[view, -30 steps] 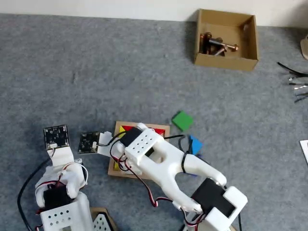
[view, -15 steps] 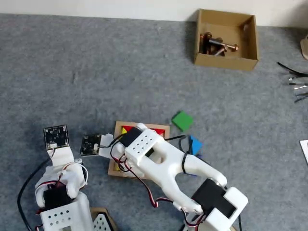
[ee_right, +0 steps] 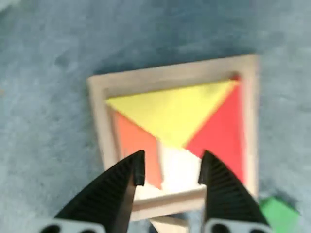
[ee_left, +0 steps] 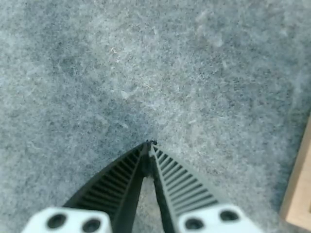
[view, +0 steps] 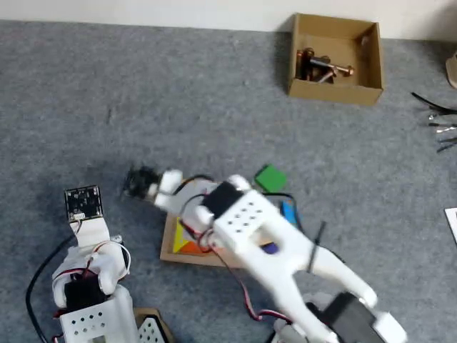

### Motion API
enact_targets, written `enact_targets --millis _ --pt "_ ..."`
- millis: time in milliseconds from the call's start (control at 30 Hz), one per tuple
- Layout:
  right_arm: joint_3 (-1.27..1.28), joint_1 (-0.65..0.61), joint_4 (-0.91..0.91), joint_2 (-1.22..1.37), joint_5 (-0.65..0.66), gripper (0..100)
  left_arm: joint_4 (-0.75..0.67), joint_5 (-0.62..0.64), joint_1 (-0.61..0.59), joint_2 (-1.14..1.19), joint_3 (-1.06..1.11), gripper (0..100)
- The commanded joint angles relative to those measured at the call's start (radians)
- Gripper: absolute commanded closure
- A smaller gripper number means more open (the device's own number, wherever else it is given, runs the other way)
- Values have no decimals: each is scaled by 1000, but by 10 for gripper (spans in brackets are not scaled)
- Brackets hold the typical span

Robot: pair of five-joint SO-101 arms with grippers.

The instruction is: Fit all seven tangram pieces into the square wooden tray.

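square wooden tray (ee_right: 171, 79) on grey carpet holds yellow (ee_right: 170, 111) and red (ee_right: 224, 127) triangles and an orange (ee_right: 135, 144) parallelogram; from above, the right arm hides most of it. right gripper (ee_right: 170, 167) hangs over it, parted, empty. left gripper (ee_left: 149, 145) pinched closed on nothing, above the carpet.

high: overhead, far | wrists: close, downward | high+right share tray (ee_right: 170, 75)

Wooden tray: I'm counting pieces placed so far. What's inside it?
Inside the wooden tray lie a yellow triangle, a red triangle and an orange piece, with a pale patch beside them. The right gripper covers part of that side, so anything there is hidden.
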Motion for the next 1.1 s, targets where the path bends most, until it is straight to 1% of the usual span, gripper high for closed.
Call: enact_targets --millis 0,133,167,267,467,667,833,1067 --pt "64 65 -22 -94 -23 925 3 11 -13 -5 19 995" --pt "163 68 -24 -94 -26 993 3 11 -13 -5 19 995" --pt "185 67 -24 -94 -26 996 3 11 -13 -5 19 995" --pt "236 68 -30 -94 -25 994 3 11 -13 -5 19 995" --pt "332 68 -145 -94 -23 994 3 11 -13 -5 19 995" --pt "344 81 -160 -94 -23 994 3 11 -13 -5 19 995" --pt "355 128 -223 -93 -23 994 3 11 -13 -5 19 995" --pt "369 128 -246 -93 -23 994 3 11 -13 -5 19 995"
